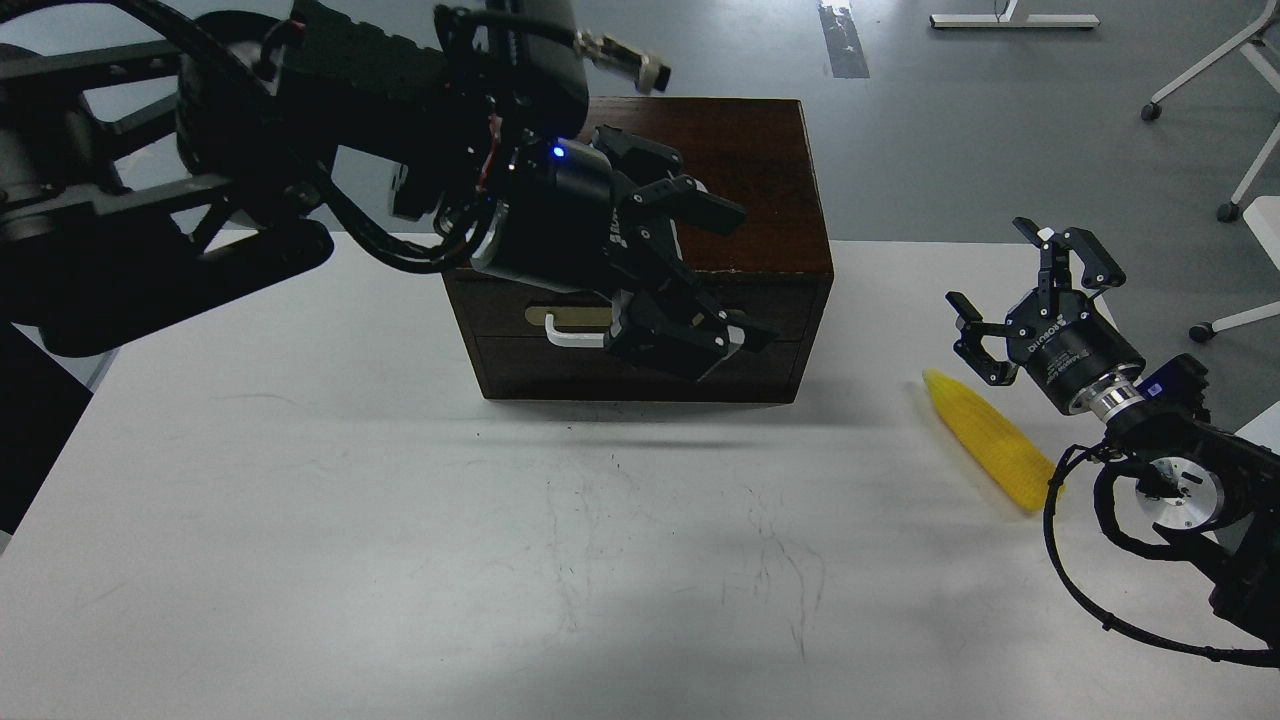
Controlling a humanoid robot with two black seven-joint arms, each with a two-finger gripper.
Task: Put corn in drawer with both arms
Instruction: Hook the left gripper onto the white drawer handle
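Note:
The dark wooden box (750, 170) stands at the back middle of the white table (400, 520). Its drawer (785, 305) is shut, and only the left end of the white bar handle (570, 336) shows. My left gripper (722, 272) is open and empty, close to my head and in front of the drawer front, hiding most of the handle. The yellow corn (990, 440) lies on the table at the right. My right gripper (1022, 282) is open and empty, just behind and above the corn's far tip, not touching it.
My left arm (300, 120) spans the upper left of the view and hides the box's left top. Chair and desk legs (1235, 120) stand on the grey floor behind the table at the right.

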